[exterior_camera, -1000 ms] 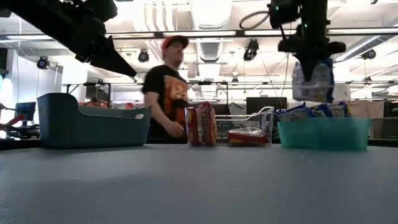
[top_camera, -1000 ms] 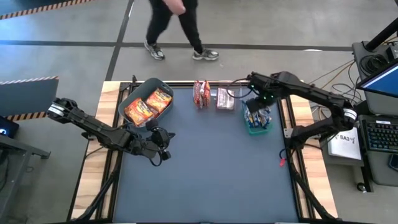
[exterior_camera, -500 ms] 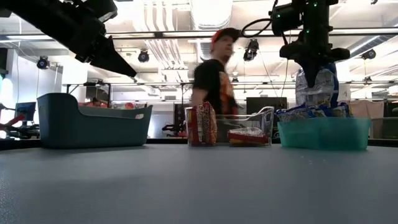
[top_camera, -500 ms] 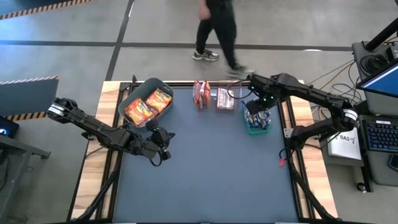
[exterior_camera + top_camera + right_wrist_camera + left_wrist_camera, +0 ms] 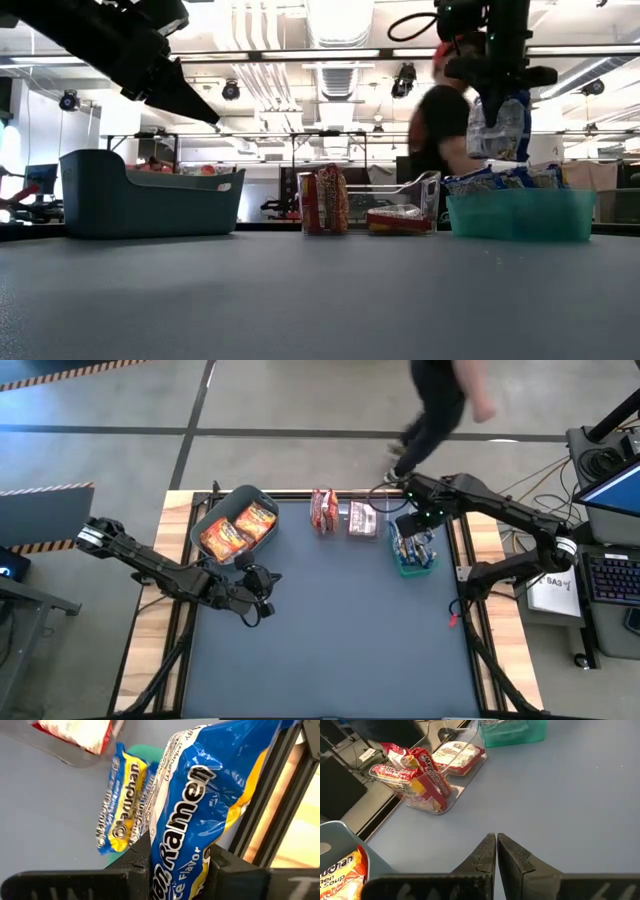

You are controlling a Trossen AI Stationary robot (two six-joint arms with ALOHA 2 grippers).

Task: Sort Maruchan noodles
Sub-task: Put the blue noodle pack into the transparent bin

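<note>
My right gripper [image 5: 497,98] is shut on a blue-and-white Maruchan packet [image 5: 497,127] above the green bin [image 5: 520,215] at the table's far right. More blue packets [image 5: 122,805] stand in that bin. Orange packets [image 5: 238,528] lie in the grey bin [image 5: 203,522] at the far left. Maroon-and-white packets [image 5: 417,772] stand at the clear bin [image 5: 451,800], with one [image 5: 457,755] lying flat inside it. My left gripper [image 5: 496,842] hovers shut over the table's left half, holding nothing. My right gripper pinches the blue packet's upper end [image 5: 175,855] between its two fingers [image 5: 141,856], coming from above and pointing steeply down. The packet hangs upright below the fingers, over the packets in the green bin and clear of them in the low view.
A person [image 5: 440,405] walks on the floor beyond the table's far edge. A monitor and keyboard [image 5: 610,575] sit off the right side. The blue-grey table top [image 5: 330,640] lies bare across its middle and near half.
The person behind the table has walked from the left toward the right. My right gripper has stayed over the green bin with the blue packet hanging from it.
</note>
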